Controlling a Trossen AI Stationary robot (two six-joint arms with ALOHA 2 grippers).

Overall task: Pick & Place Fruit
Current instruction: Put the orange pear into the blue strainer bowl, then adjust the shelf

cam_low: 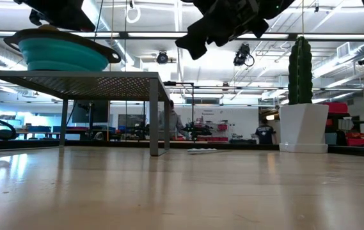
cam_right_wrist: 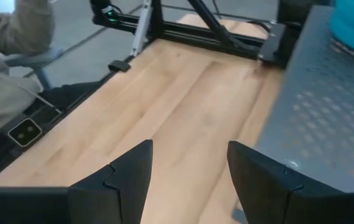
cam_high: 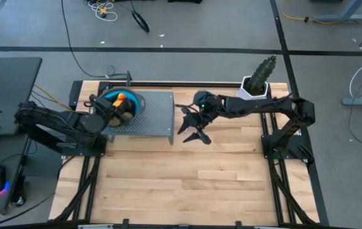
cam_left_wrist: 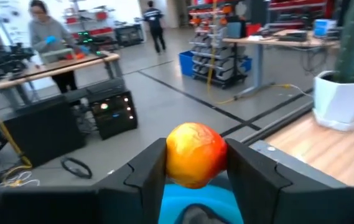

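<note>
Overhead, level and wrist views of a wooden table [cam_high: 187,172] with a grey perforated metal stand [cam_high: 152,114] at its far left and a cactus in a white pot [cam_high: 258,79] at its far right. On the stand, a teal bowl [cam_high: 136,102], shown from the side in the level view [cam_low: 60,54]. Left gripper [cam_high: 122,109] over the bowl, fingers [cam_left_wrist: 145,171] closed narrowly on a yellow-orange fruit [cam_left_wrist: 195,154], pressed between both fingers, with the teal of the bowl directly beneath it. Same fruit visible from above as an orange spot [cam_high: 121,97] at the bowl's centre. Right gripper [cam_high: 193,130] held above the bare wood just beside the stand's right edge, fingers [cam_right_wrist: 130,177] spread moderately wide and holding nothing; only tabletop between them in the right wrist view. Right arm reaching in from the cactus side, raised well off the table in the level view [cam_low: 229,22]. Thin pale stick [cam_low: 201,151] lying flat on the wood beyond the stand's leg. People at workbenches [cam_left_wrist: 46,34] in the room behind. Other fruit-like things discernible in the bowl, none on the bare tabletop.
</note>
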